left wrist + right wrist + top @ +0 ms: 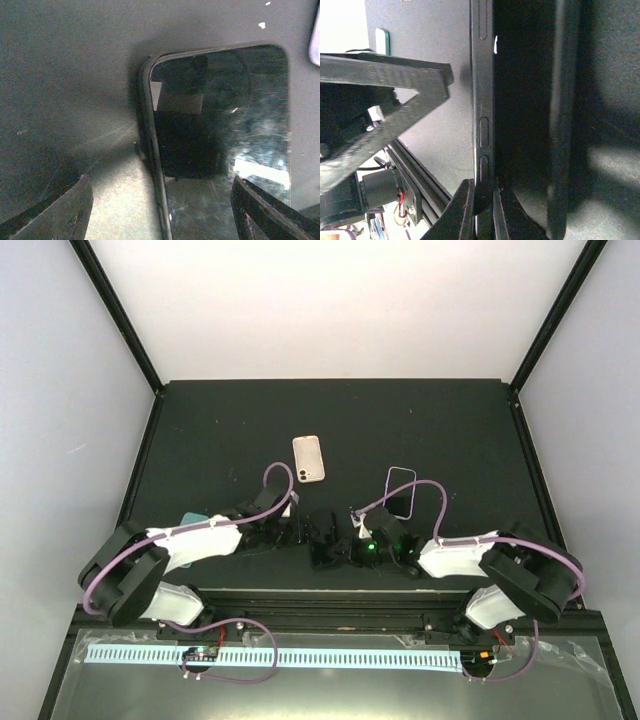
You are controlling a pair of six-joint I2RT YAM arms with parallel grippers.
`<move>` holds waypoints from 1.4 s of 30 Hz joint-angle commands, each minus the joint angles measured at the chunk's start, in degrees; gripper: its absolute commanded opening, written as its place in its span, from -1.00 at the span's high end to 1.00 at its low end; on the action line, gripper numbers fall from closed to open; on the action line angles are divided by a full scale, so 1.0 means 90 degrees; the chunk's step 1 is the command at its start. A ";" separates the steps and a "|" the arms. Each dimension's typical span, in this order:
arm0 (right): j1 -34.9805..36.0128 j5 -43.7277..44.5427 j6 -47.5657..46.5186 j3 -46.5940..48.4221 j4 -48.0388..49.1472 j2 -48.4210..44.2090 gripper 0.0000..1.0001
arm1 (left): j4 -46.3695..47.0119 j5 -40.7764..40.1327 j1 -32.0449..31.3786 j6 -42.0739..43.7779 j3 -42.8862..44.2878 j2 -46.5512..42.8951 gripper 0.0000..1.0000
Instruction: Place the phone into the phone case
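Right end effector (484, 194) pinches phone case (220, 130) rim; left end effector (160, 181) spread wide

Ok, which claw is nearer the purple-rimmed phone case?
Right. The right claw sits just left of the purple-rimmed phone case, on its near side, pinching the edge of a black phone case. The left claw, open, is farther left.

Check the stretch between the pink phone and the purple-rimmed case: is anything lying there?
Nothing. The top external view shows only bare black mat between the pink phone and the purple-rimmed case.
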 commanded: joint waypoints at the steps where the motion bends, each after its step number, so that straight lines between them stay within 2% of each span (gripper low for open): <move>1: -0.0057 -0.0412 -0.0111 0.0029 0.0480 0.0423 0.95 | 0.0498 -0.0064 0.0044 0.0292 -0.0038 0.0478 -0.50; 9: -0.0265 -0.1171 -0.0509 -0.0166 0.1228 0.1238 0.91 | 0.1021 0.0664 0.0031 0.0554 -0.0005 0.0870 -0.20; 13: -0.0277 -0.1038 -0.0645 -0.0201 0.0894 0.1199 0.84 | 0.0882 0.0931 0.0026 0.0662 0.0152 0.1037 0.04; 17: -0.0284 -0.0691 -0.1004 -0.0052 0.0046 0.0905 0.64 | 0.0719 0.0838 0.0033 0.0597 0.0143 0.0948 0.13; 22: -0.0345 -0.0331 -0.1559 0.0153 -0.1109 0.0387 0.36 | 0.0697 0.0966 0.0043 0.0729 0.0151 0.0918 0.20; 27: -0.0408 0.0138 -0.1950 0.0331 -0.2109 -0.0402 0.17 | 0.0148 0.0366 0.0123 0.1090 0.0302 0.0763 0.21; 32: -0.0518 0.0252 -0.2013 0.0324 -0.2077 -0.0444 -0.02 | 0.0178 0.0620 0.0430 0.1281 0.0253 0.0559 0.18; 35: -0.0560 0.0204 -0.2003 0.0325 -0.1725 -0.0197 -0.12 | 0.0497 0.1078 0.0530 0.1192 0.0186 0.0648 0.17; 42: -0.0617 -0.0152 -0.1811 0.0406 -0.1337 0.0118 -0.15 | 0.0840 0.1413 0.0569 0.1146 0.0115 0.1011 0.17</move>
